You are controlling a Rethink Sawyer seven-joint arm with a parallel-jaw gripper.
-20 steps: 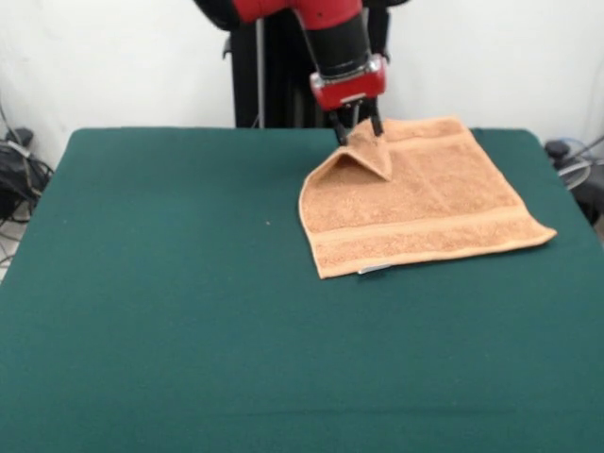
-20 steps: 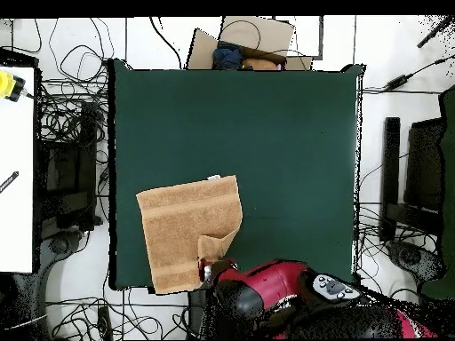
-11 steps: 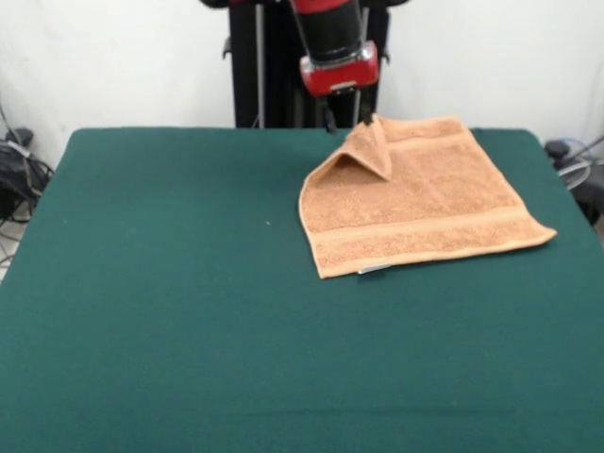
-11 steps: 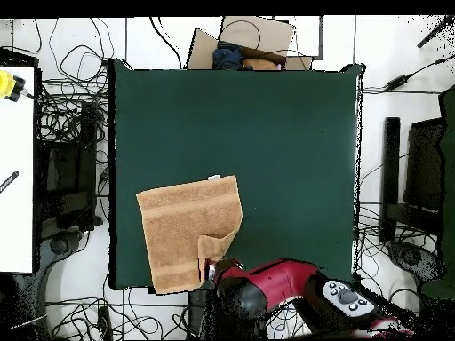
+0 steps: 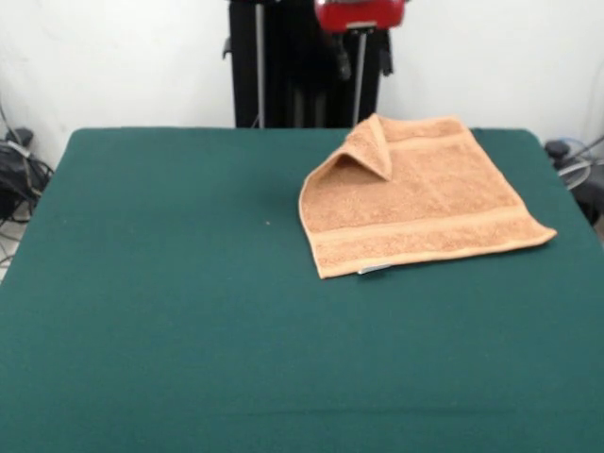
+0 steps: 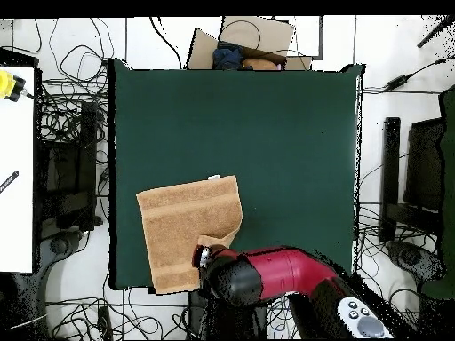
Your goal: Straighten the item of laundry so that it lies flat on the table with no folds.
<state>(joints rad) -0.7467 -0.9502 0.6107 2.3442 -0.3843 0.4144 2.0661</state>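
Front view: the gripper [image 5: 360, 52] hangs with its fingers spread and empty; directly below it the towel [image 5: 420, 203] lies on the green bench [image 5: 170, 311], one corner folded over. Overhead view: the arm hides that corner, and the towel [image 6: 182, 222] spreads away from it.

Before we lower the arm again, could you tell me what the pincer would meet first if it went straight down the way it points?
Most likely the folded-over corner of the tan-orange terry towel. The pincer hangs above that raised flap at the towel's far edge, pointing down, though depth is hard to judge.
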